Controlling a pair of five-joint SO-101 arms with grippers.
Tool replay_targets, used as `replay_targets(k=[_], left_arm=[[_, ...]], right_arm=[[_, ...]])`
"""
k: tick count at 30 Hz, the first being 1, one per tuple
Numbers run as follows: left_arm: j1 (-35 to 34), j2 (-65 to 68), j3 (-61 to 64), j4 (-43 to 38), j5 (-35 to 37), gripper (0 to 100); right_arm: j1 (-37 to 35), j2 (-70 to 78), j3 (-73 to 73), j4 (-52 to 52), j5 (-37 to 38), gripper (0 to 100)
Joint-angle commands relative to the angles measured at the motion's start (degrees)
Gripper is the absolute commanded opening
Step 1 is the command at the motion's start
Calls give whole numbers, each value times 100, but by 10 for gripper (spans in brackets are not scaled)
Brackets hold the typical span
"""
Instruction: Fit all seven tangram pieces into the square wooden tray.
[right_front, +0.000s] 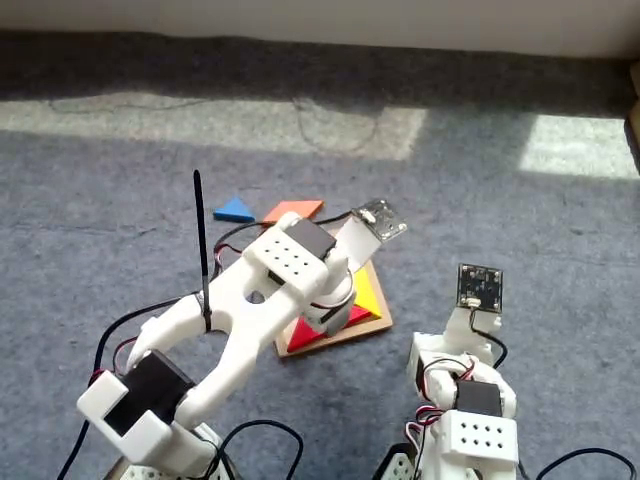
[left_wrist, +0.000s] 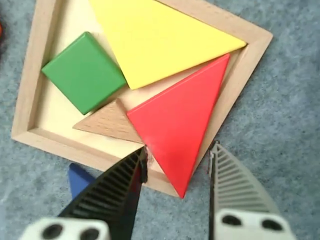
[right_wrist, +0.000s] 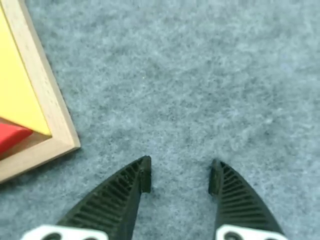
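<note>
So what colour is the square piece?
The square is green; the left wrist view shows it best.

tray (left_wrist: 26, 100) — pale wood | yellow triangle (left_wrist: 160, 40) | red triangle (left_wrist: 182, 120) | green square (left_wrist: 84, 71)

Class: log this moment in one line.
left gripper open astride red triangle tip | tray holds yellow triangle, green square, wooden triangle | blue triangle, orange piece outside | right gripper open over carpet

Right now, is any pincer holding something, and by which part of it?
Nothing is held, it seems. The left pincer stands open around the red triangle's corner; the right pincer is open over carpet.
</note>
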Motion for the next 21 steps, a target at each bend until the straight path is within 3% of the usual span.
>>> replay_targets(k=[1,6,11,21], left_arm=[[-189,-4,242,-440,-35,210],[-576,4,418,-897,-35,214],[-426,-57,409,-853,-158,210],[-303,-796,-611,510,88,210]], right_arm=[[163,4,92,-163,53,202],[163,4,92,-163,53,202],[163,4,92,-163,53,202],[163,4,92,-163,53,202]])
